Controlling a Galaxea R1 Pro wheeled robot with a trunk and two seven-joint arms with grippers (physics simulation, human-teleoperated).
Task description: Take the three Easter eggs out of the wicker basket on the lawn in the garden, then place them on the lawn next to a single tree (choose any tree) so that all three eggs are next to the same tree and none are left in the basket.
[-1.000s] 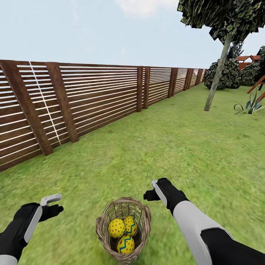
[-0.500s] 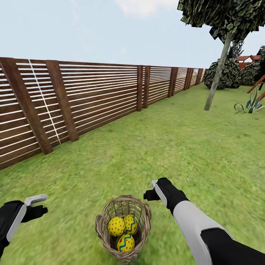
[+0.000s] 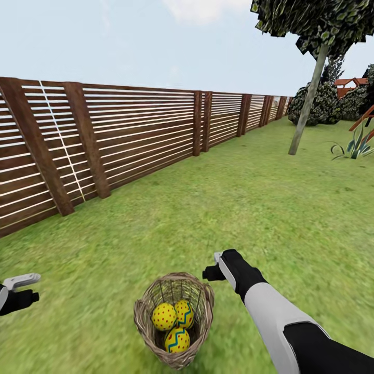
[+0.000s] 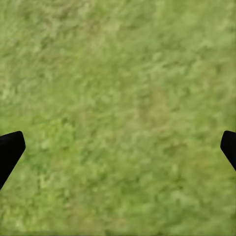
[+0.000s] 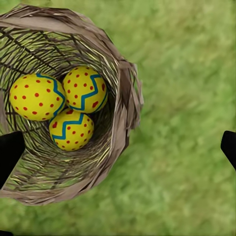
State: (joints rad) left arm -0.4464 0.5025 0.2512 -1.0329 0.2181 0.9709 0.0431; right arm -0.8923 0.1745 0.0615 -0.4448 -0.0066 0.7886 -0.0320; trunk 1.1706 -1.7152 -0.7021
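Observation:
The wicker basket (image 3: pixel 174 318) sits on the lawn (image 3: pixel 270 208) close in front of me. It holds three yellow Easter eggs with red dots and teal zigzags (image 3: pixel 164 317) (image 3: pixel 183 313) (image 3: pixel 177 339). My right gripper (image 3: pixel 213 266) hovers open just right of the basket's far rim. In the right wrist view the basket (image 5: pixel 125 105) and its eggs (image 5: pixel 37 97) (image 5: pixel 85 88) (image 5: pixel 72 129) lie below the spread fingertips (image 5: pixel 10 156). My left gripper (image 3: pixel 26 290) is open over bare grass far left of the basket, with its fingertips (image 4: pixel 10 147) wide apart. A slim-trunked tree (image 3: pixel 307 104) stands far off at the right.
A brown slatted wooden fence (image 3: pixel 130 135) runs along the left side into the distance. Round dark bushes (image 3: pixel 322 104) stand behind the tree. A spiky green plant (image 3: pixel 356 148) and a red wooden frame (image 3: pixel 366 119) are at the right edge. Grass stretches between me and the tree.
My left arm has swung outward to the left, away from the basket, almost to the picture's edge. The right arm has barely moved. The view has shifted slightly.

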